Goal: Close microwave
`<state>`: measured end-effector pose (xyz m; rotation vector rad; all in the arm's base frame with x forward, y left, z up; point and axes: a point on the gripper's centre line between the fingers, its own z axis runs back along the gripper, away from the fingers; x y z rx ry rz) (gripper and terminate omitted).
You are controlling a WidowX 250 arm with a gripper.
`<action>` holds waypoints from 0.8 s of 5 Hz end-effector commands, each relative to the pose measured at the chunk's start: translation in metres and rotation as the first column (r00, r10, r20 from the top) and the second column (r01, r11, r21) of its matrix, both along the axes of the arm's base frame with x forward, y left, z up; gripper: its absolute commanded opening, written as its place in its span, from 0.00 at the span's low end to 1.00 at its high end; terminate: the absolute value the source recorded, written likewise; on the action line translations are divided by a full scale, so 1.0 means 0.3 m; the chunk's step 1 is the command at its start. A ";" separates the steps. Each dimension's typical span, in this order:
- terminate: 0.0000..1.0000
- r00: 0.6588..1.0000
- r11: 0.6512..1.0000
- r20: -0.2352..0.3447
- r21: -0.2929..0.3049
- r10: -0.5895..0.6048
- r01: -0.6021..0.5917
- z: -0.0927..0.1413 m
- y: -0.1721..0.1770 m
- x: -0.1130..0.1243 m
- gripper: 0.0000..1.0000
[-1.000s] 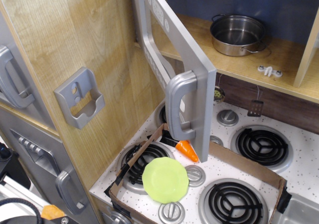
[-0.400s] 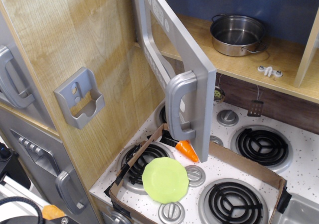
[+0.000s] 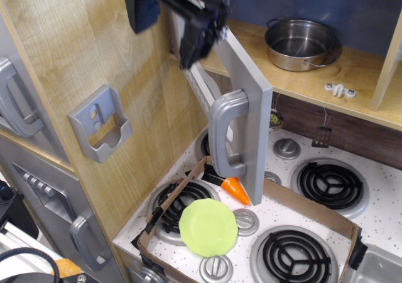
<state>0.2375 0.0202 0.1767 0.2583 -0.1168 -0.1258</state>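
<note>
An empty steel pot [image 3: 299,44] sits on the wooden shelf [image 3: 352,88], the microwave [image 3: 242,100] door hangs open over the speckled stovetop [image 3: 383,217], and the gripper [image 3: 173,12] spreads wide at its top edge.

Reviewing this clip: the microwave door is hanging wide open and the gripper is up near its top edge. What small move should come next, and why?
Probably lower the gripper against the outer face of the microwave door, then push it toward the shelf. The door stands swung far out over the stove, its handle is untouched, and whether the blurred gripper touches the door yet is unclear.
</note>
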 end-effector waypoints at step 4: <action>0.00 0.996 0.993 0.081 -0.110 -0.040 0.048 -0.119 -0.073 0.153 1.00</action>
